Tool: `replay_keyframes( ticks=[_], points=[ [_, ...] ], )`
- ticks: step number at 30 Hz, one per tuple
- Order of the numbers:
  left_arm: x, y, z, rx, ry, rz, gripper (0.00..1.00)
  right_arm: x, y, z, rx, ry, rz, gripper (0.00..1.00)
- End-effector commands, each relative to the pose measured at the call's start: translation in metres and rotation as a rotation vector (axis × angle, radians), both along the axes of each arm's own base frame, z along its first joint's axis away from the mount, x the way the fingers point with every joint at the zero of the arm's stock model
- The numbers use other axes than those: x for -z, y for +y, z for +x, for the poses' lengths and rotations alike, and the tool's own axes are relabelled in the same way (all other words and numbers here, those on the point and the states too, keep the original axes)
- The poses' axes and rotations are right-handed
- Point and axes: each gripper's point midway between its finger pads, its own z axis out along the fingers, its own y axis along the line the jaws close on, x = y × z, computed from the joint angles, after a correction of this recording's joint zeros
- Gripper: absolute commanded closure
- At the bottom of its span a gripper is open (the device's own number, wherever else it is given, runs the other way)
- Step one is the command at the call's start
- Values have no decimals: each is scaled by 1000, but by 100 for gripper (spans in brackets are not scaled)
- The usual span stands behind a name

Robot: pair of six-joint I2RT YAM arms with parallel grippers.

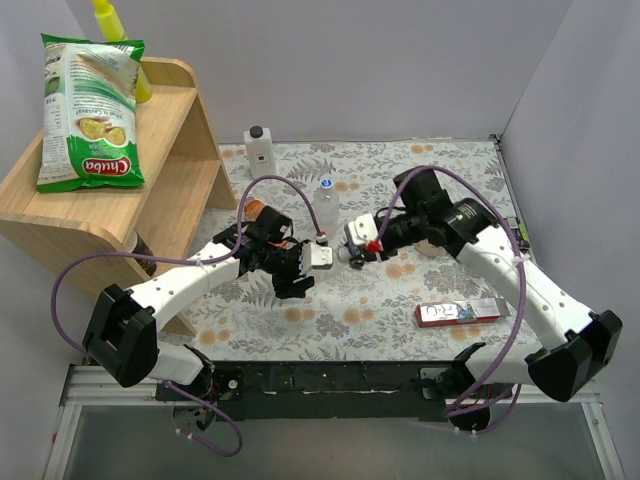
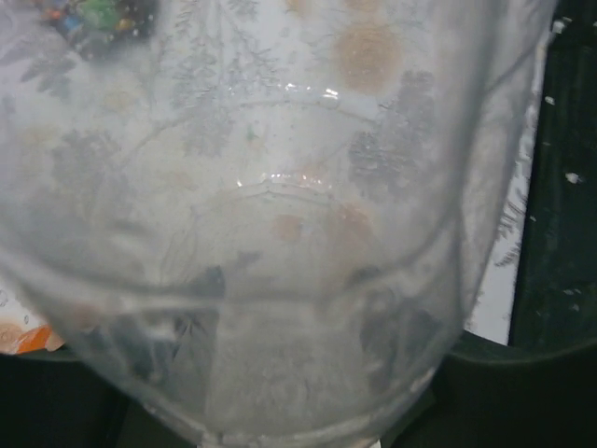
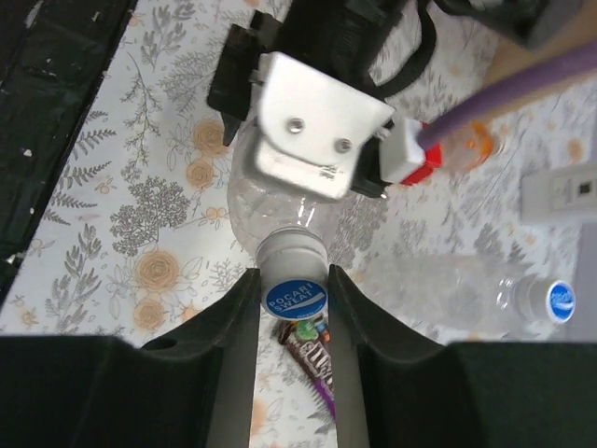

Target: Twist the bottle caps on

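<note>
A clear bottle [image 3: 270, 210] hangs on its side above the table, and my left gripper [image 1: 305, 262] is shut on its body. That bottle [image 2: 298, 233] fills the left wrist view, where the dark fingers show only dimly through it. A white bottle cap with a blue top [image 3: 294, 299] sits on the bottle's neck. My right gripper [image 3: 294, 280] is shut on this cap, one finger on each side. A second clear bottle [image 1: 326, 200] with a blue cap [image 3: 560, 301] stands behind. The orange bottle [image 3: 466, 145] is partly hidden behind the left arm.
A wooden shelf [image 1: 170, 130] with a chips bag [image 1: 90, 110] fills the left side. A white square bottle with a black cap [image 1: 258, 147] stands at the back. A candy packet [image 3: 312, 359] lies under the grippers and a flat box [image 1: 462, 312] at the front right.
</note>
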Motion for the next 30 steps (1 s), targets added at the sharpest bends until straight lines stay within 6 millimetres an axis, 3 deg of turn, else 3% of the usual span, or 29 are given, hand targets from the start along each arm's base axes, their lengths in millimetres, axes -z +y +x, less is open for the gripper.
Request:
replay_keyframes(
  ticks=[1, 2, 3, 4, 5, 7, 8, 9, 11, 14, 16, 17, 19, 20, 21, 22, 23, 24, 25, 28, 30],
  points=[
    [-58, -40, 57, -228, -260, -200, 100, 8, 22, 26, 367, 488, -87, 99],
    [-60, -46, 57, -245, -280, -205, 100, 31, 27, 37, 457, 618, -171, 99],
    [-59, -47, 64, -289, -298, -197, 100, 18, 33, 45, 520, 713, -168, 99],
    [-65, -50, 70, -327, -319, -216, 100, 26, 35, 39, 611, 922, -208, 99],
    [-64, -49, 75, -372, -335, -202, 100, 27, 36, 49, 657, 1025, -177, 99],
    [-61, -48, 79, -402, -349, -189, 100, 16, 41, 43, 602, 1190, -158, 99],
    [-59, -45, 82, -415, -360, -173, 100, 14, 41, 52, 596, 1237, -145, 96],
    [-54, -42, 81, -420, -358, -157, 100, -1, 41, 54, 536, 1249, -100, 91],
    [-45, -33, 77, -420, -350, -118, 100, -29, 27, 77, 514, 1163, 16, 81],
    [-32, -17, 61, -383, -283, -88, 100, -64, 8, 91, 437, 1017, 148, 72],
    [-25, -12, 48, -375, -193, -99, 100, -83, -2, 81, 302, 960, 212, 67],
    [-24, -4, 51, -386, -146, -110, 100, -91, -11, 66, 234, 948, 242, 63],
    [-27, -7, 40, -376, -7, -184, 100, -98, -19, 58, 169, 850, 294, 57],
    [-33, 1, 47, -402, 32, -225, 100, -89, -26, 41, 148, 850, 305, 51],
    [-42, -4, 35, -336, 95, -291, 100, -89, -27, 34, 152, 862, 311, 48],
    [-47, -4, 38, -341, 95, -328, 100, -105, -29, 28, 114, 698, 380, 43],
    [-54, -5, 39, -332, 77, -354, 100, -108, -28, 31, 137, 643, 425, 36],
    [-58, -8, 37, -308, 75, -373, 100, -83, -29, 27, 169, 703, 430, 32],
    [-64, -12, 34, -265, 71, -396, 100, -97, -30, 23, 155, 642, 480, 30],
    [-76, -19, 34, -225, 84, -426, 100, -90, -25, 35, 208, 715, 483, 29],
    [-82, -22, 34, -204, 88, -436, 100, -96, -23, 41, 199, 692, 512, 29]
  ],
)
